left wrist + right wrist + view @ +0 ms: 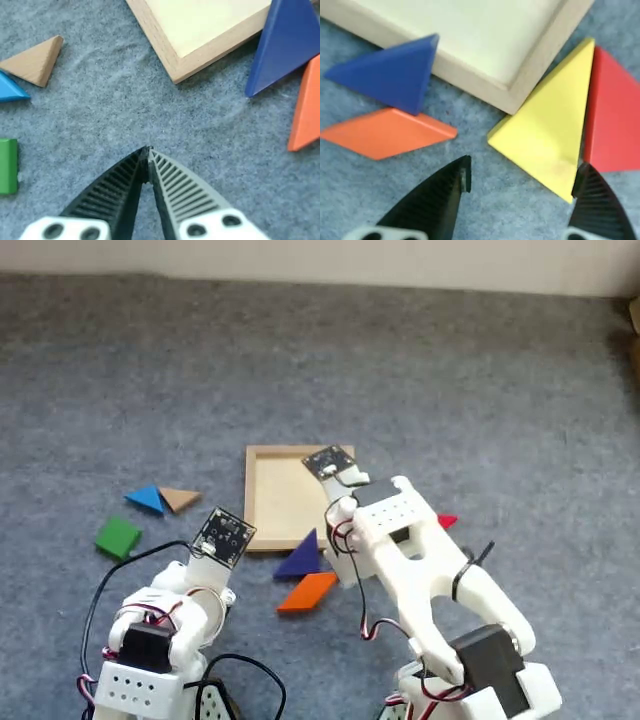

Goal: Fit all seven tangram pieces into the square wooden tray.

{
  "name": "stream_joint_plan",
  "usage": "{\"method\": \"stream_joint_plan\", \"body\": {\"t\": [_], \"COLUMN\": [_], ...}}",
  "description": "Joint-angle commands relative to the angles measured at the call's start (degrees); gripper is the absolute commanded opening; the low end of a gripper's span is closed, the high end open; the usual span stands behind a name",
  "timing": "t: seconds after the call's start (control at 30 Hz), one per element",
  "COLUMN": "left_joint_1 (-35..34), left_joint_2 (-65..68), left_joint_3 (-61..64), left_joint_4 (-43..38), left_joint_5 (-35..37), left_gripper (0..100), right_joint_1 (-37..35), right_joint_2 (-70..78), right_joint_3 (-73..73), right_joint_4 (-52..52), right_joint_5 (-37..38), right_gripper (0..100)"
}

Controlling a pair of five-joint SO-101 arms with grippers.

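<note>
The wide-spread right claw (pixel 523 171) should be centred on the yellow triangle (pixel 550 120) and closed across its sides, clear of the tray (pixel 470 80).

Mottled grey carpet (pixel 450 370) covers most of the frame. The tray (pixel 249 500) at centre is pale natural wood with a lighter cream floor. Just below it are a dark blue triangle (pixel 301 558) and an orange parallelogram (pixel 308 591). A red piece (pixel 447 521) is right of centre, and a plain yellow triangle (pixel 547 135) is beside it. At left are a light blue triangle (pixel 146 499), a tan triangle (pixel 180 499) and a green square (pixel 118 537). The left arm (pixel 170 610) and right arm (pixel 420 565) are white. The left gripper (pixel 148 150) is ribbed, one finger black and one grey; the right gripper (pixel 522 177) is black.
</note>
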Motion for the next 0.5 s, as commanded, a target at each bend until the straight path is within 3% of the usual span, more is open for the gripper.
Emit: {"method": "stream_joint_plan", "body": {"t": [0.0,0.23,0.47], "left_joint_1": [-0.4,-0.4,-0.4], "left_joint_2": [-1.19,-1.19,-1.19], "left_joint_3": [1.1,1.1,1.1], "left_joint_4": [0.35,0.35,0.35], "left_joint_5": [0.35,0.35,0.35], "left_gripper": [1,1,1], "right_joint_1": [-0.57,5.58,1.8], "right_joint_2": [-0.31,-0.22,-0.31], "right_joint_3": [-2.68,-2.42,2.77], "right_joint_4": [-3.21,-7.25,-10.77], "right_joint_5": [2.2,3.52,3.52], "right_gripper": [31.7,31.7,31.7]}}
